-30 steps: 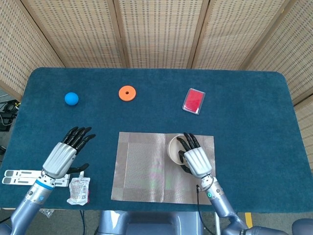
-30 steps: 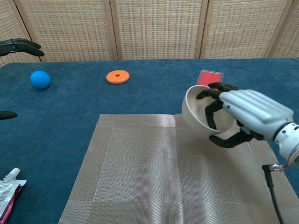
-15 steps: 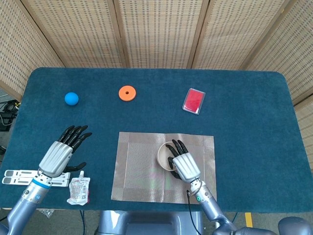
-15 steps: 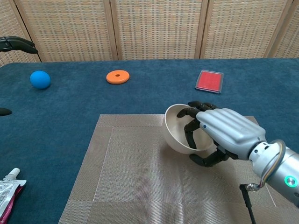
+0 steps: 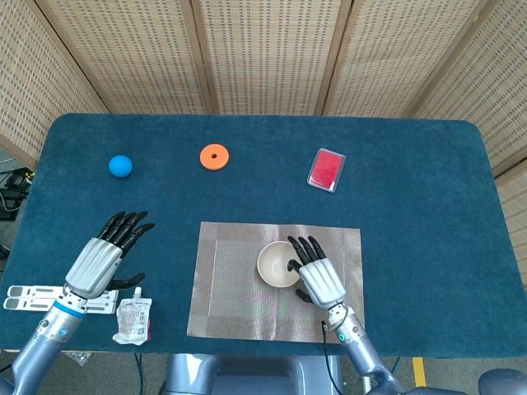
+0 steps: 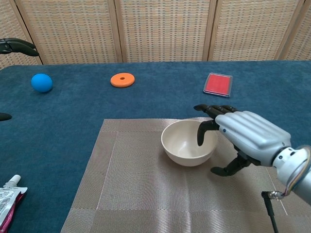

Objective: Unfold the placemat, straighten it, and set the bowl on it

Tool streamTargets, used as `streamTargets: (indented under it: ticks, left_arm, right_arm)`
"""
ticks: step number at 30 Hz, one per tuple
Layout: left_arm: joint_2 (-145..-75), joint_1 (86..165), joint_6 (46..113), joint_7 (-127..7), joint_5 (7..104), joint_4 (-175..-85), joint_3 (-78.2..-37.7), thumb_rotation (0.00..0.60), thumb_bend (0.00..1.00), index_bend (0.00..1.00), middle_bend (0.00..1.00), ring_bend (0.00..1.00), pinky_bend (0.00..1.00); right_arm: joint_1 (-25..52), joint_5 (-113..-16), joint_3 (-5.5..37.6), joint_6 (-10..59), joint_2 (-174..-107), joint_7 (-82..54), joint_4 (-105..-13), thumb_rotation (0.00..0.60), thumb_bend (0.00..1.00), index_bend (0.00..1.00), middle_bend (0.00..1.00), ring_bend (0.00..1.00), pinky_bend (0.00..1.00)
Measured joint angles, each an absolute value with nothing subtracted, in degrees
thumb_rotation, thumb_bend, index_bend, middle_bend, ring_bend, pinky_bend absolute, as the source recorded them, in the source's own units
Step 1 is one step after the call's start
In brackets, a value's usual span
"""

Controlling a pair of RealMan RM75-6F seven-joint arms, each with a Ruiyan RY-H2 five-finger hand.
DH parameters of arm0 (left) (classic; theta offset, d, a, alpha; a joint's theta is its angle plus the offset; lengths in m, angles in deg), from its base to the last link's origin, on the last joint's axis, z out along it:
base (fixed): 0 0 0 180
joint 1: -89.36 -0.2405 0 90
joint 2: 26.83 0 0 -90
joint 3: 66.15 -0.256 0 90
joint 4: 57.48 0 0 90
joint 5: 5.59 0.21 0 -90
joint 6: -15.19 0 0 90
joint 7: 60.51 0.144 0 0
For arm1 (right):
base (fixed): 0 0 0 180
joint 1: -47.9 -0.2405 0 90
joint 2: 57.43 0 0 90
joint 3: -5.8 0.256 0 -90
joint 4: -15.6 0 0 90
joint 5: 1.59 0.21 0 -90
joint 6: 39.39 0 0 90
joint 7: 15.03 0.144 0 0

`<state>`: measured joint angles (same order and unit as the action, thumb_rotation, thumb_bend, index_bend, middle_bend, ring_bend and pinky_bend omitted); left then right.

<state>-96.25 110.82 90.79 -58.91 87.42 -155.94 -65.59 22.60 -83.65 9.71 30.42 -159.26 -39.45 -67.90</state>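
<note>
The woven beige placemat lies unfolded and flat near the table's front edge, also filling the lower chest view. A cream bowl stands upright on its middle. My right hand is just right of the bowl. Its fingers reach over the rim, one dark fingertip dips inside, and the thumb stays clear of the bowl's wall. My left hand hovers with fingers spread over the blue table at the left, holding nothing. In the chest view only its fingertips show at the edge.
A blue ball, an orange ring and a red flat box lie across the far half of the table. A small white pouch and a white bracket sit at the front left edge.
My right hand carried the tilted bowl leftward and down. The bowl now stands upright on the mat's middle, and the thumb has come away from it. The left hand barely moved.
</note>
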Motion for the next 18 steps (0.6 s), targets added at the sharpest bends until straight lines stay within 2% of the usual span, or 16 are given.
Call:
streamTargets:
  ticks: [13,18]
  left_arm:
    - [-96.6,110.6,90.2,-57.4,86.7,-156.0,-65.6,0.6,0.2,0.11,0.0,0.0,0.0]
    - [-96.9,110.5,89.8,-56.3,85.9,-155.8,-65.5,0.6,0.2,0.09,0.0,0.0,0.0]
  right_arm:
    - [26.5,-82.6,11.5,36.6,-148.7,-40.3,-72.0,0.6,0.31,0.3,0.0,0.0,0.0]
    - [28.7,-81.0,12.4,38.4,-144.5,-37.3,-72.0,0.6,0.27,0.18,0.0,0.0,0.0]
